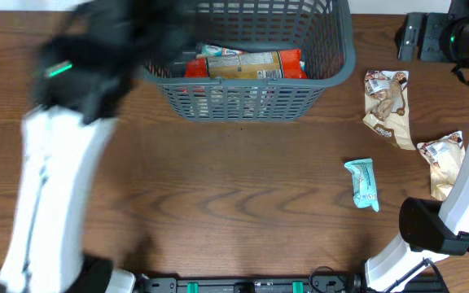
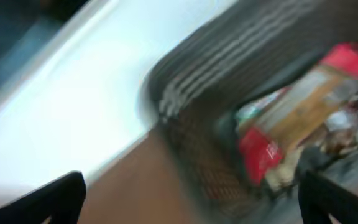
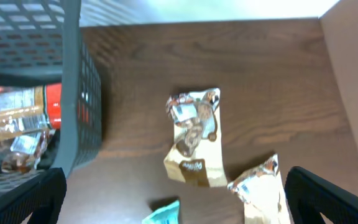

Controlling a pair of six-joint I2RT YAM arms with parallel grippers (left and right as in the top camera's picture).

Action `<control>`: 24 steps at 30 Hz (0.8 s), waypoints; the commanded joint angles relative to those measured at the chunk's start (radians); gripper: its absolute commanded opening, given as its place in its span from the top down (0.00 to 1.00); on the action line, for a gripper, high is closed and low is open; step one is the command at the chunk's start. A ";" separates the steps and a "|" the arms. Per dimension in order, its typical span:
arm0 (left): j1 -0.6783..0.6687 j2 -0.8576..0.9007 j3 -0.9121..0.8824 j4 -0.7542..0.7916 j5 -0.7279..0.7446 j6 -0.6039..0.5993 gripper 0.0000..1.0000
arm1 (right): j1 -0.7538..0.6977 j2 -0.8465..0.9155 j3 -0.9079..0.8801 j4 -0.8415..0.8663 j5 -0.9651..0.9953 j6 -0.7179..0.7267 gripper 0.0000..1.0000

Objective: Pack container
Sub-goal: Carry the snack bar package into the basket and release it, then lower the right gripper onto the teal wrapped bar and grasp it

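Left pincer (image 2: 190, 190): fingers spread wide, nothing between them; view heavily blurred.
Container (image 1: 251, 89): dark grey lattice basket, ahead of left pincer and slightly right, corner nearest. Ahead-left of right pincer.
Tan-and-red packet (image 1: 251, 65): long, lying flat inside container; smaller items beside it too blurred to identify.
Right pincer (image 3: 176, 186): fingers spread wide, empty, above table (image 1: 218, 203).
Brown-and-white packet (image 3: 194, 137): on table, straight ahead of right pincer.
Second similar packet (image 3: 260, 190): near its right finger.
Teal packet (image 3: 163, 213): below gap of right pincer, partly cut off at frame edge.
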 commanded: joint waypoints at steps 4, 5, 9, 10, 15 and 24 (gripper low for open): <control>0.315 -0.126 -0.013 -0.241 -0.041 -0.353 0.01 | 0.008 -0.055 0.003 -0.016 0.013 -0.029 0.01; 0.361 -0.133 -0.028 -0.260 -0.031 -0.356 0.01 | 0.008 -0.064 0.003 -0.040 0.035 -0.001 0.01; 0.492 -0.143 -0.121 -0.258 0.116 -0.355 0.01 | 0.009 -0.126 -0.002 -0.117 0.150 0.117 0.01; 0.513 -0.142 -0.159 -0.248 0.140 -0.355 0.01 | 0.009 -0.161 -0.010 -0.116 0.118 0.123 0.01; 0.536 -0.143 -0.375 -0.149 0.152 -0.356 0.01 | 0.033 -0.336 -0.104 -0.117 0.016 0.144 0.01; 0.536 -0.146 -0.766 0.064 0.152 -0.408 0.01 | 0.105 -0.719 -0.718 -0.109 0.002 0.171 0.01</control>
